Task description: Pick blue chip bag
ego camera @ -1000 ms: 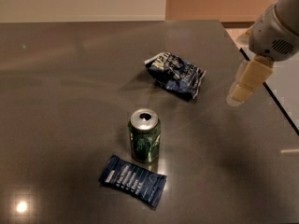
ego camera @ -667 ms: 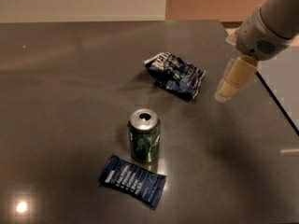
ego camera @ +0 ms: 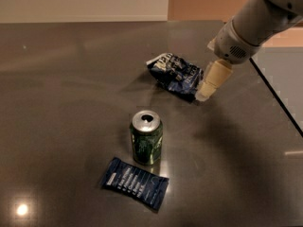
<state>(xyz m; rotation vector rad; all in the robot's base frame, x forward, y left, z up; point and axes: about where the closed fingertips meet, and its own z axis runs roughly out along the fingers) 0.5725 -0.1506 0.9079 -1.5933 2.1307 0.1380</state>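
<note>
The blue chip bag [ego camera: 174, 74] lies crumpled on the dark table [ego camera: 71, 79], right of centre, dark blue with white lettering and white edges. My gripper [ego camera: 206, 92] comes in from the upper right on a white arm. Its cream fingertip hangs just at the bag's right edge, well above the table. Only one finger shows.
A green can [ego camera: 146, 136] stands upright in front of the bag. A flat dark-blue bar wrapper [ego camera: 135, 182] lies just in front of the can. The table's right edge [ego camera: 277, 103] runs diagonally at the right.
My gripper has moved left and down, from well right of the chip bag to right beside its right edge.
</note>
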